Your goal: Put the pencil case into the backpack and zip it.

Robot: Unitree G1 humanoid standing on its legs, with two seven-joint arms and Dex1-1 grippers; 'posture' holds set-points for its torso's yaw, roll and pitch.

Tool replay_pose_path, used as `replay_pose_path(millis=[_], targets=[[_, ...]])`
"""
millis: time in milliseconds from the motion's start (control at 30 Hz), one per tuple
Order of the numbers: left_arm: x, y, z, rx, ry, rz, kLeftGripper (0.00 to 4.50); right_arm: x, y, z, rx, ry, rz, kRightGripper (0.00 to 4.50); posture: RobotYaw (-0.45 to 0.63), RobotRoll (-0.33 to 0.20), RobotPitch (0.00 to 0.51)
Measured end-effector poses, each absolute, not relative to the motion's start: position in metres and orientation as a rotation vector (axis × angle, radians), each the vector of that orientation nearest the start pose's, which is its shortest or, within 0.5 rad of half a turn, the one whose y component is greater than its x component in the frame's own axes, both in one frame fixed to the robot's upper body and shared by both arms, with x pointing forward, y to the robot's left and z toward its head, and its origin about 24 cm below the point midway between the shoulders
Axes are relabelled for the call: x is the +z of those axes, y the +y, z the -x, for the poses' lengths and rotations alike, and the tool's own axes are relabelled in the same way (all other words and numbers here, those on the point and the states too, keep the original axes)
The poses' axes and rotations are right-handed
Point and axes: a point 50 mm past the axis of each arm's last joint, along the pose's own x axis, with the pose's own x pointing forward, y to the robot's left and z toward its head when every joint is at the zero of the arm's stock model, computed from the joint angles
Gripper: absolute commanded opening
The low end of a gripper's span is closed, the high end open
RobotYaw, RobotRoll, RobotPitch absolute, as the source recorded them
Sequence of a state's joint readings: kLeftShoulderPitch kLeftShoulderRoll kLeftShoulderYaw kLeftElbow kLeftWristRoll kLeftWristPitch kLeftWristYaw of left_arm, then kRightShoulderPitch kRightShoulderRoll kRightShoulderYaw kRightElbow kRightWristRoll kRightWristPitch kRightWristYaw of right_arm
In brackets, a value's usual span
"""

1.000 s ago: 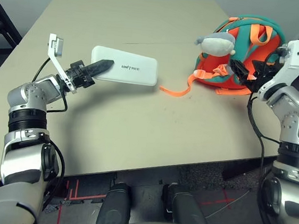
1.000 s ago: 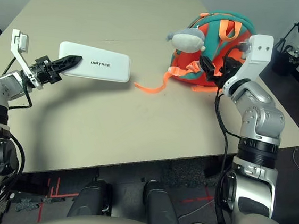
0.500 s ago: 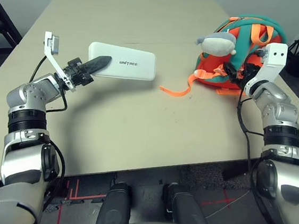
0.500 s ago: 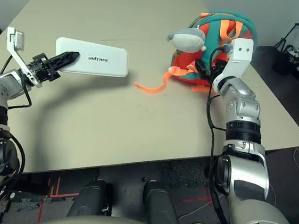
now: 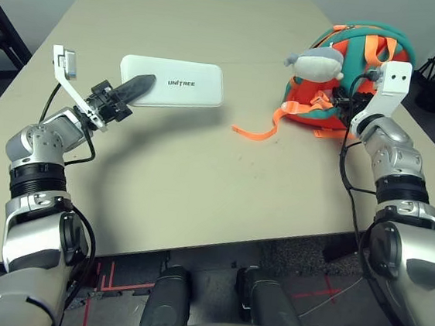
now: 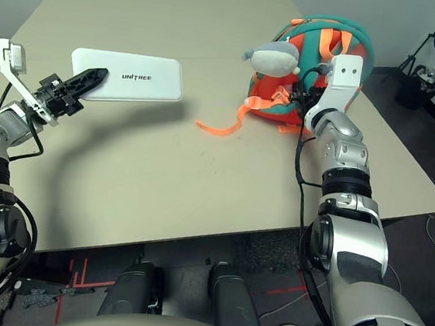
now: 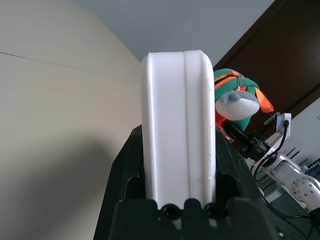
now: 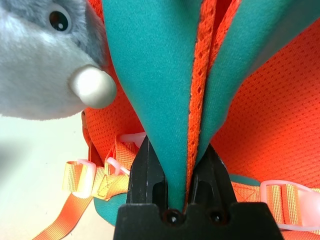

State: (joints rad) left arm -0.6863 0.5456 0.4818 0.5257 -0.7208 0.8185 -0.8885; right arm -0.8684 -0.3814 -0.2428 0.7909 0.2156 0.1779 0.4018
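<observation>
While gripping: my left gripper (image 5: 137,90) clamps the flat white rounded pencil case (image 5: 178,93), lifted.
Right gripper (image 8: 176,172): pinching the orange-and-teal backpack (image 5: 351,76) trim.

The word "UNITREE" is printed in small dark capitals on the white top face of the pencil case (image 5: 170,92). No other lettering, number or sign can be read on anything else shown.

I see bright, even overhead light; soft shadows fall toward six o'clock on the tabletop (image 5: 200,177); wrist close-ups are sharp.
</observation>
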Motion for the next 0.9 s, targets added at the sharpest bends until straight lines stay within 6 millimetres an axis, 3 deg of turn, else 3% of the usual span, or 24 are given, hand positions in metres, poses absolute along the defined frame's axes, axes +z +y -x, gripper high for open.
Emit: replay_pose_path(millis=[533, 900], targets=[[0.160, 0.275, -0.334, -0.653, 0.037, 0.708, 1.41, 0.188, -0.213, -0.375, 0.403, -0.132, -0.062, 0.24, -0.08, 0.000, 0.088], [0.158, 0.275, -0.337, -0.645, 0.032, 0.714, 1.40, 0.212, -0.189, -0.347, 0.584, -0.188, -0.057, 0.24, -0.10, 0.000, 0.100]])
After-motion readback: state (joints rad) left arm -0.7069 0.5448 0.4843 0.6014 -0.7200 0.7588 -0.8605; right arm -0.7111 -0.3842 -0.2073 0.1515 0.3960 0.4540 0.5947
